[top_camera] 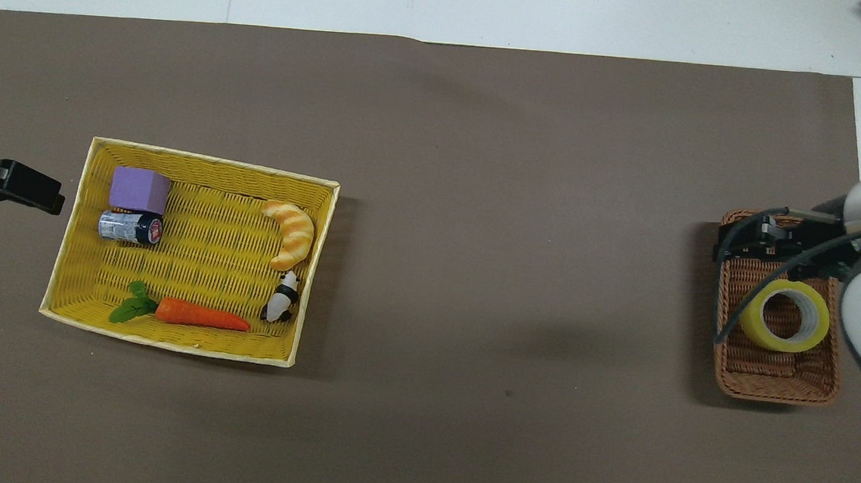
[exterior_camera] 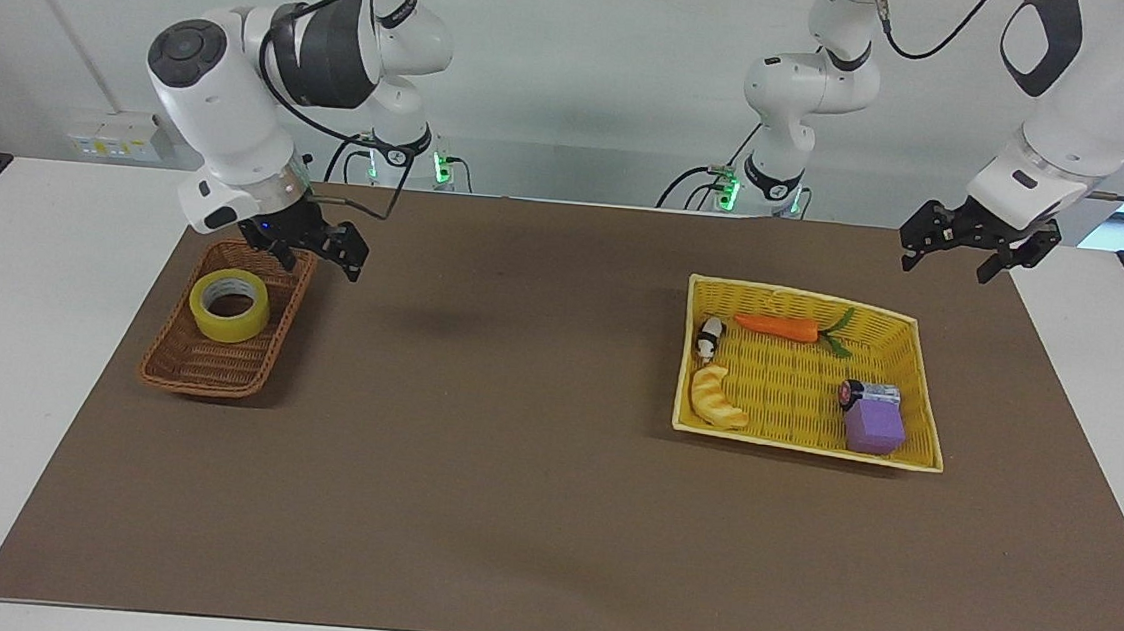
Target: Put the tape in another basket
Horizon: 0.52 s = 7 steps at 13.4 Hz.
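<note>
Tape (exterior_camera: 230,305): yellow translucent roll, pale core, flat in wicker basket (exterior_camera: 207,368) | fingers both spread, empty

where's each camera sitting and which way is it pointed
Facing view: high across the table, looking at the robots; both arms show cut off at the top, right pincer raised over the brown basket's edge, left pincer waiting over the table's end.
Overhead view: high above the robots' end, looking steeply down; only the left pincer's tip and the right arm's wrist and pincer show.
Both share the tape in the brown basket and the yellow basket.
</note>
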Motion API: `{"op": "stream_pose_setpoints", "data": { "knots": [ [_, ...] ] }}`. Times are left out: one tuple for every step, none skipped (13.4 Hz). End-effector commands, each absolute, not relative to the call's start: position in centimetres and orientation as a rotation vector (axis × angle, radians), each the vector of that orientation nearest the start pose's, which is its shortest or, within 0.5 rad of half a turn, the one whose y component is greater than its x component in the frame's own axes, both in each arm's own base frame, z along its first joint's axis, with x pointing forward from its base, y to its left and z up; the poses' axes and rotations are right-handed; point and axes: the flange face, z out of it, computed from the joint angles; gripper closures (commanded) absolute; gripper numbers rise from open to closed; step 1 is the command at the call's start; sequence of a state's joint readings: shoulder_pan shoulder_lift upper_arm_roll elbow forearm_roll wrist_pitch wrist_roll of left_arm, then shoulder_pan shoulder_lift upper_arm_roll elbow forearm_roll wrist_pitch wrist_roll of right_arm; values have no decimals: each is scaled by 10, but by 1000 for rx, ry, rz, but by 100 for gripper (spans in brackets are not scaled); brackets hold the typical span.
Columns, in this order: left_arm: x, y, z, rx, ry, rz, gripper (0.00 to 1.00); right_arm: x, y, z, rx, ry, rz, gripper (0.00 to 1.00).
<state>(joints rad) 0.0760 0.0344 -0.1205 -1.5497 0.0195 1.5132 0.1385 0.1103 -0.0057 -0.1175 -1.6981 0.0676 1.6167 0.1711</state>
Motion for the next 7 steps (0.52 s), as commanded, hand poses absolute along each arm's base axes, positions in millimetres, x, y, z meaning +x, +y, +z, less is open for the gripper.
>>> {"op": "stream_pose_setpoints", "data": {
  "knots": [
    [551,-19,612,-3101,285,129,0,545,-20,624,-3089,362,99,0],
    [551,-19,612,-3101,283,129,0,543,-24,635,-3090,370,96,0],
    [551,-19,612,-3101,283,129,0,538,-26,647,-3093,377,94,0],
    [551,-19,612,-3101,285,129,0,531,-30,661,-3110,387,71,0],
    [551,-19,612,-3101,285,129,0,521,-33,677,-3129,389,29,0],
    [551,-19,612,-3101,283,129,0,515,-37,685,-3148,395,10,0],
    [551,-19,612,-3101,283,129,0,512,-42,687,-3162,404,35,0]
  ]
}}
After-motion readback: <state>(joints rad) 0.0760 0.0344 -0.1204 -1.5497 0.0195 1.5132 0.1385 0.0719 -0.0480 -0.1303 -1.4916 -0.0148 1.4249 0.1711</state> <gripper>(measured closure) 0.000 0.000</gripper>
